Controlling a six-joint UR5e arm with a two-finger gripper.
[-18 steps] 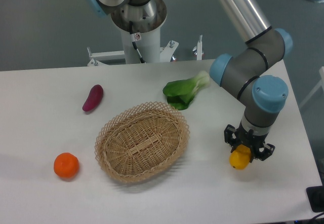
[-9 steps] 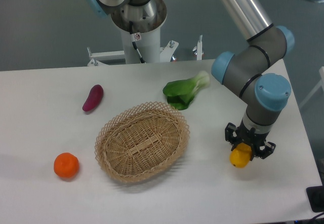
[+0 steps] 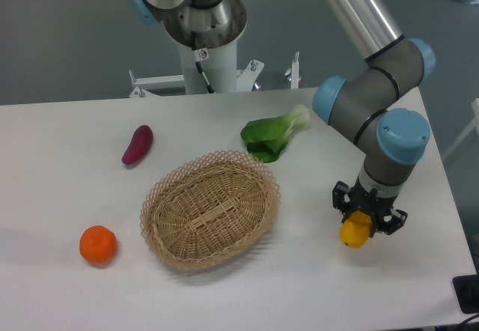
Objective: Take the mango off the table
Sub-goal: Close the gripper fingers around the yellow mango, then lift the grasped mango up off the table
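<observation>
The mango (image 3: 355, 232) is a yellow-orange fruit at the right side of the white table (image 3: 67, 196). My gripper (image 3: 367, 219) points straight down onto it. The black fingers (image 3: 340, 198) hug the mango's sides and the gripper is shut on it. The gripper body hides the top of the fruit, and only its lower left end shows. I cannot tell whether the mango still touches the table.
A woven basket (image 3: 210, 210) sits mid-table. A leafy green vegetable (image 3: 271, 136) lies behind it, a purple vegetable (image 3: 138, 144) at the left, and a round orange fruit (image 3: 98, 244) at the front left. The table's right edge (image 3: 455, 211) is close to the gripper.
Over the first half second the arm's wrist and elbow shifted slightly right and up, the mango staying between the fingers. Since then nothing has moved.
</observation>
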